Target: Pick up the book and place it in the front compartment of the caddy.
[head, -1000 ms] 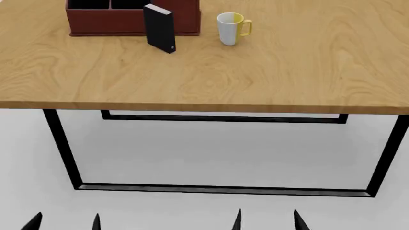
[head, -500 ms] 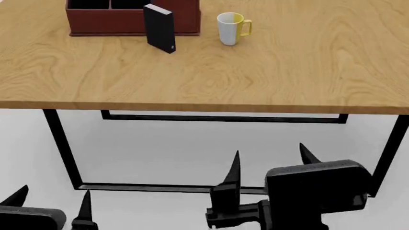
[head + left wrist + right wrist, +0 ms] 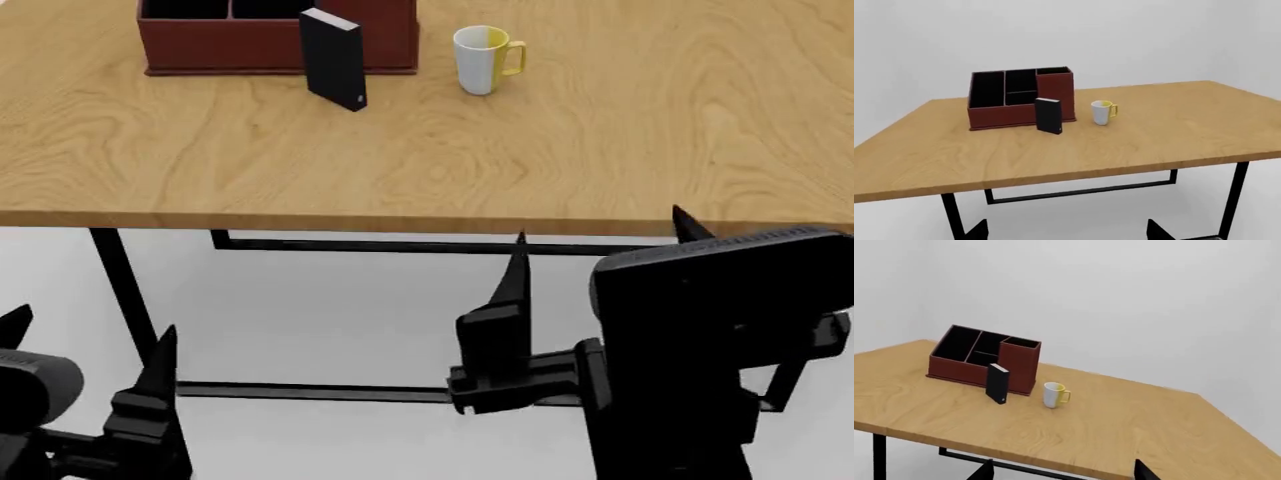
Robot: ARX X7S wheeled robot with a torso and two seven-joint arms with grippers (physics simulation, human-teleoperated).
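Both arms had risen since a second ago, when only fingertips poked into the bottom of the head view. The right end effector [image 3: 601, 265] had climbed fastest, its tips level with the near edge of the worktop [image 3: 561, 150]. The left end effector [image 3: 87, 345] sat lower, below the worktop edge.

The book [image 3: 332, 58] stood upright, just in front of the caddy [image 3: 267, 45] near its right end, whether touching I couldn't tell. The mug [image 3: 483, 60] stood close on the book's right. Nothing on the worktop had shifted.

Reaching was the step in hand, I'd say. Doing it well looked like a matter of clearing the worktop edge first, then coming at the book from the front so the fingers straddle its thin sides, keeping clear of the mug. An upright book could topple at a nudge, so a slow closing made sense.

Right end effector: fingers spread wide, holding nothing, touching nothing. Left end effector: also spread apart and empty, well short of everything.
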